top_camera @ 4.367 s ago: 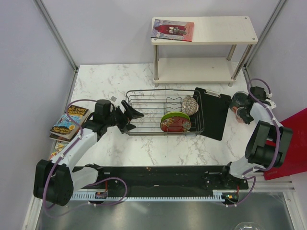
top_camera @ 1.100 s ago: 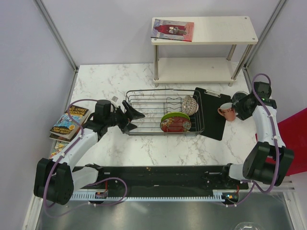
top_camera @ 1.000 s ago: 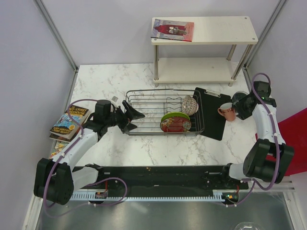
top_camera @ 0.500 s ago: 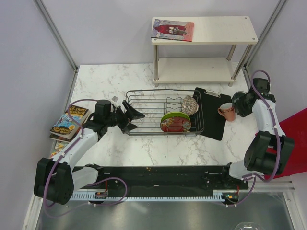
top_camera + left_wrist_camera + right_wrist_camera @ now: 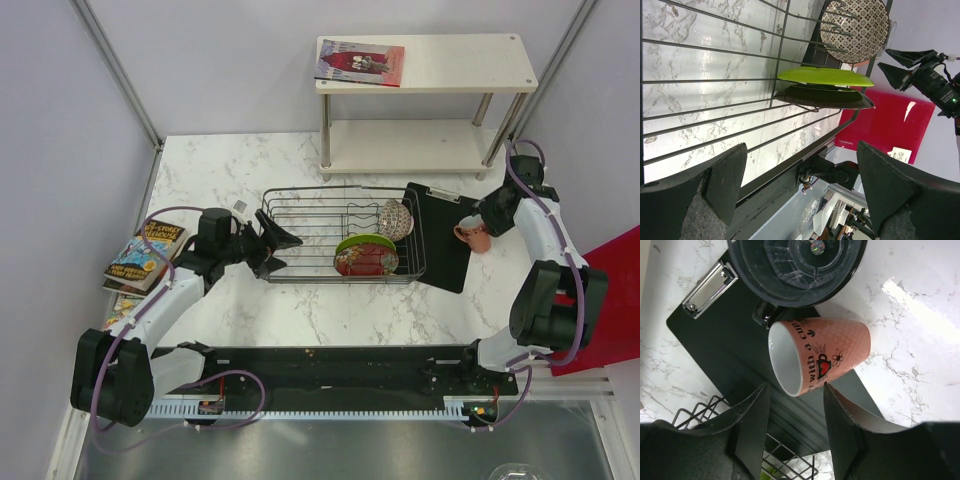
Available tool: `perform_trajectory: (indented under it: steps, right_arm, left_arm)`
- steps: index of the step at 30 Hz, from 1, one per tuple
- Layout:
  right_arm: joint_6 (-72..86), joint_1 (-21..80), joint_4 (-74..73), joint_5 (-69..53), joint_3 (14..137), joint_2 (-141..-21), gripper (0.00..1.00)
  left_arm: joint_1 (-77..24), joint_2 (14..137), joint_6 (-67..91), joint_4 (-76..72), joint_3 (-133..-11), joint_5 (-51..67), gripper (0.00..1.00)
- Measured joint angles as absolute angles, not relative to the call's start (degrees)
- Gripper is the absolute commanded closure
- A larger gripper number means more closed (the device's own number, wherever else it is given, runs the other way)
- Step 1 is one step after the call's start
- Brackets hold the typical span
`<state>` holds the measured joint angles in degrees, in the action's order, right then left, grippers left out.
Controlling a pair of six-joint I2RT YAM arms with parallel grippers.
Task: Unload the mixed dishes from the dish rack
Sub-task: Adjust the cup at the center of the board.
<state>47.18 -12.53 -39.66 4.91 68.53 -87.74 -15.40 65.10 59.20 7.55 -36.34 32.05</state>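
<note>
Mouth of sideways small pink cup [image 5: 830, 352] faces clipboard [image 5: 705, 335].

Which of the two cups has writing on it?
The pink cup: black lettering and a small heart on its side. The dark cup shows none.

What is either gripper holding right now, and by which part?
Nothing. The right gripper is open, its fingertips just short of the small pink cup. The left gripper is open at the dish rack, clamping no wire.
</note>
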Motion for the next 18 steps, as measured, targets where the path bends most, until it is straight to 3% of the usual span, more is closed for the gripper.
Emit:
perform_trajectory:
  steps: [18]
  right_arm:
    - [45.58,-12.49,-39.0,10.57,67.05,-91.53,0.47]
  left_arm:
    - [-15.4,65.1,59.05,7.31,-36.25,32.12,0.03]
